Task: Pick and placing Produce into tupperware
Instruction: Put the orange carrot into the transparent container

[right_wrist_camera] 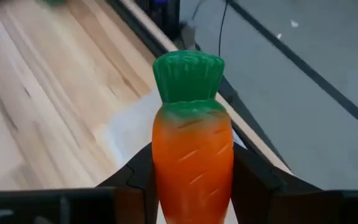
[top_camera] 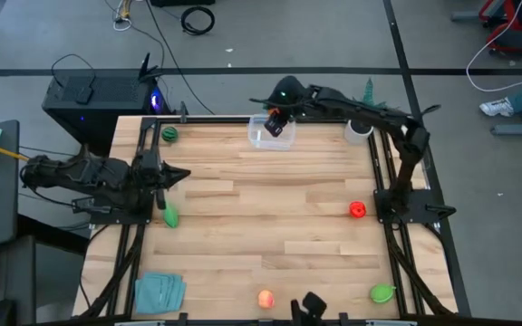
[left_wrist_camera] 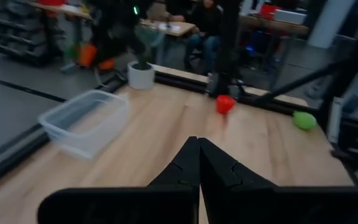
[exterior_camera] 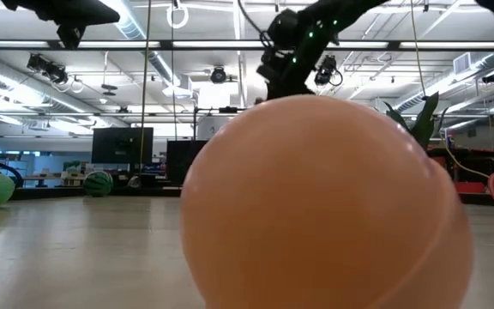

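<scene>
Right now the right gripper (top_camera: pixel 277 120) hangs over the small clear plastic rectangular box (top_camera: pixel 263 138) at the upper middle of the overhead frame, its fingers pinching an orange toy carrot with a green top (right_wrist_camera: pixel 192 155) by the body, leafy end pointing away from the wrist. From here the box looks empty, so I'd judge nothing is packed yet and the carrot is about to be the first piece in.

Plenty remains on the wooden table (top_camera: pixel 270 217): a dark green round piece (top_camera: pixel 169 134) at upper left, a bright green piece (top_camera: pixel 169 217) at middle left, a red piece (top_camera: pixel 357 210) at middle right, a light green piece (top_camera: pixel 382 293) at lower right, and a peach-orange piece (top_camera: pixel 265 298) at bottom centre.

Over at middle left, the left gripper (top_camera: pixel 176 176) is moving with fingers pressed together.
</scene>
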You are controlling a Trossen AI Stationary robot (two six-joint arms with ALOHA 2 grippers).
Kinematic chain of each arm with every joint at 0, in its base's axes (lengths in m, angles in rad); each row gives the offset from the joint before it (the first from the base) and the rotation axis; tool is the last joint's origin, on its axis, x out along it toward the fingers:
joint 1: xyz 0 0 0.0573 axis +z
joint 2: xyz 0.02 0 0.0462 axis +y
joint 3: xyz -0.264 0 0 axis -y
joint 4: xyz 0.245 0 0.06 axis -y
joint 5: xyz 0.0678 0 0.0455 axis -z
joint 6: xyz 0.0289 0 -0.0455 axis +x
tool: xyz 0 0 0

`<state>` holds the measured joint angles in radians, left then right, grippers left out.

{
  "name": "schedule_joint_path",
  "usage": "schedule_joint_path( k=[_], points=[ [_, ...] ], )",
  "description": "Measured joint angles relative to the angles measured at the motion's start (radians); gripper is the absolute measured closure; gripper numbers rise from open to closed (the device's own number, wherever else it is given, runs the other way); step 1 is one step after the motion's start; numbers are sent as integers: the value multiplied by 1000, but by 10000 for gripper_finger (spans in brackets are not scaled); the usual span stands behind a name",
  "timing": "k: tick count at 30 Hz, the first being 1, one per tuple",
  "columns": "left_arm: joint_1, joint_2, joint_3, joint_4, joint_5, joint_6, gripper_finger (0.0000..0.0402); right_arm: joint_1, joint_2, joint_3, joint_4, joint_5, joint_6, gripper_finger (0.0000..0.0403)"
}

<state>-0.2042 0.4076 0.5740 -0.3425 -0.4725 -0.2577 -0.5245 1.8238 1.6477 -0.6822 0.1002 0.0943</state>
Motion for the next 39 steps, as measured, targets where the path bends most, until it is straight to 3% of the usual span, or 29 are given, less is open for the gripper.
schedule_joint_path(
  k=[10, 19, 39],
  points=[
    [147, 20, 15, 8, -21, -52, 396, -58, 128, -1, -18, -29, -214, 254],
    [244, 67, 15, 18, -21, -72, 397, -62, 208, -2, -17, -34, -287, 254],
    [270, 96, 15, 36, -20, -72, 397, -62, 276, -3, -19, -38, -341, 240]
  ],
)
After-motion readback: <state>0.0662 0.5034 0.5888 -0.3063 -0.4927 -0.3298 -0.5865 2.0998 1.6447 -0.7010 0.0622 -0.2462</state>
